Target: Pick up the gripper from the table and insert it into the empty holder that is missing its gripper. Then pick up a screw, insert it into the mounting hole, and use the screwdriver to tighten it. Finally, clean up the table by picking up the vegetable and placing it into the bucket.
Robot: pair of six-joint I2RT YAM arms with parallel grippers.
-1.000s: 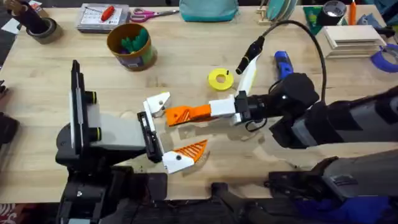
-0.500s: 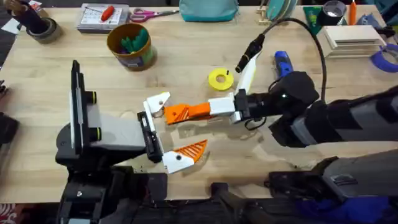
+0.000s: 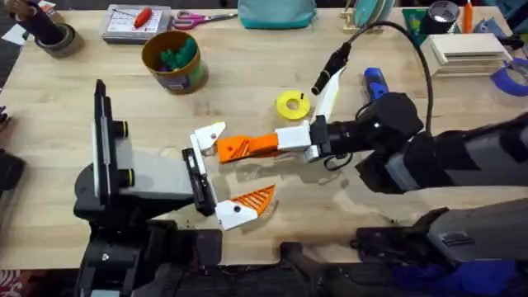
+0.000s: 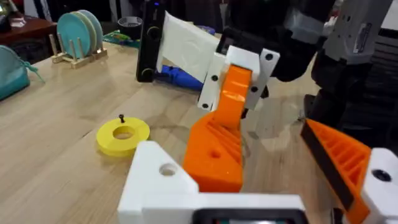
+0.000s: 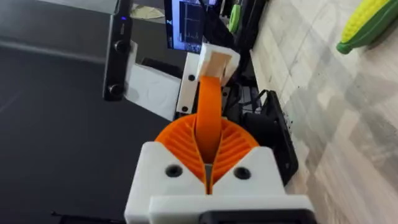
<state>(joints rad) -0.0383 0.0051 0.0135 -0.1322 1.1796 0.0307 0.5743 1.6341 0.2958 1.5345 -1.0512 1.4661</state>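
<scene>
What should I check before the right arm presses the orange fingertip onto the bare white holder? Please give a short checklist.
1. Grasp: ok. The right gripper is clamped on the gripper.
2. Holder free: ok. The empty holder carries no orange tip.
3. Left gripper open: ok. Its fingers are wide apart.
4. Seating: not ok. In the left wrist view the part lies beside the holder, and their holes are not lined up.
5. Screw ready: cannot tell. A small dark piece stands on the yellow disc.
6. Screwdriver free: ok. It lies on the table beyond the right arm.
</scene>
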